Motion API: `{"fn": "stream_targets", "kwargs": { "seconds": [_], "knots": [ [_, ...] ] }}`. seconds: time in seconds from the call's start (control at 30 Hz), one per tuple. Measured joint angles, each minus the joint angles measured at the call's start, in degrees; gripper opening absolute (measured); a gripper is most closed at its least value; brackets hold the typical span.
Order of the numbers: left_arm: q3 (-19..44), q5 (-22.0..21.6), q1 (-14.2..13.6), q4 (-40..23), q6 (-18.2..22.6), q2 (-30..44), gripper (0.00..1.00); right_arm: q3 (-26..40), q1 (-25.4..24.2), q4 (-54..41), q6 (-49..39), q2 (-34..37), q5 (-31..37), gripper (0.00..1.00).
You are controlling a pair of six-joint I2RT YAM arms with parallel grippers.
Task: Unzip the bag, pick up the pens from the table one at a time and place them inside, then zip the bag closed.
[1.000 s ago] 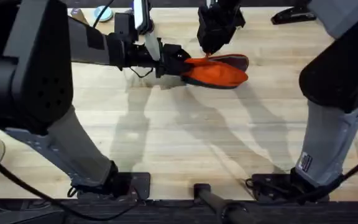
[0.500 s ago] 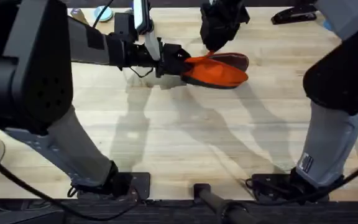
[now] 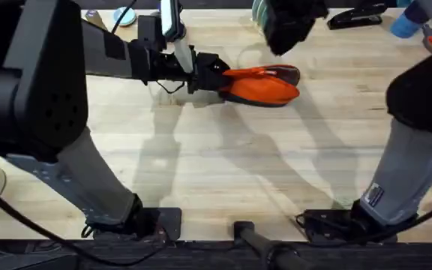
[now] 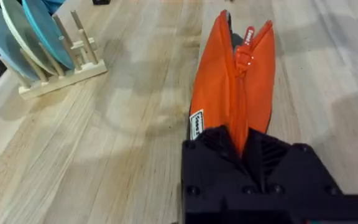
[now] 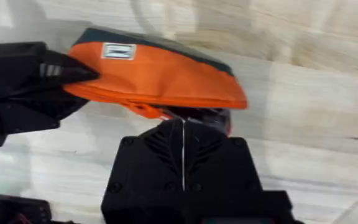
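Observation:
The orange bag (image 3: 265, 85) lies on the table (image 3: 223, 157) toward the back, its dark base showing along the near side. My left gripper (image 3: 214, 76) reaches in from the left and is shut on the bag's near end (image 4: 241, 134). In the left wrist view the bag (image 4: 232, 74) stands on its base, and its top seam gapes a little at the far end. My right gripper (image 3: 287, 26) hangs well above the bag's back right, shut (image 5: 183, 134) with nothing seen in it. The pens are out of view.
A wooden dish rack with blue plates (image 4: 42, 43) stands off to one side of the bag. A black stapler-like object (image 3: 355, 16) and a blue item (image 3: 405, 22) sit at the back right. Bare wood spreads in front of the bag.
The right gripper has lifted off the bag's top and drifted to the back right, closer to the camera. The left gripper and the bag have stayed put.

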Motion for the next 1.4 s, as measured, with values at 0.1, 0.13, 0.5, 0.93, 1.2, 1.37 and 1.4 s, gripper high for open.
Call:
{"fn": "stream_targets", "kwargs": {
  "seconds": [0.1, 0.13, 0.5, 0.93, 1.2, 1.37, 1.4],
  "knots": [
    [0.0, 0.0, 0.0, 0.0, 0.0, 0.0, 0.041, 0.1, -1.8, -0.3, 0.0, -1.1, 0.4, 0.033],
    [0.0, 0.0, 0.0, 0.0, 0.0, 0.0, 0.041, 0.2, -2.4, -0.3, 0.0, -1.4, 0.5, 0.033],
    [0.0, 0.0, 0.0, 0.0, 0.0, 0.0, 0.041, 0.2, -7.3, -0.6, -0.1, -5.5, 0.7, 0.033],
    [0.0, 0.0, 0.0, 0.0, 0.0, 0.0, 0.041, 0.3, -7.3, -1.2, -0.9, -11.5, 0.7, 0.47],
    [0.0, 0.0, 0.0, 0.0, 0.0, 0.0, 0.041, 0.3, -7.3, -1.7, -1.3, -17.1, 0.7, 0.949],
    [0.0, 0.1, 0.0, 0.0, 0.0, 0.0, 0.041, 0.3, -7.3, -2.2, -1.4, -20.6, 0.7, 0.996],
    [0.0, 0.1, 0.0, 0.0, 0.0, 0.0, 0.041, 0.3, -7.3, -2.3, -1.4, -21.2, 0.7, 0.996]
  ]
}}
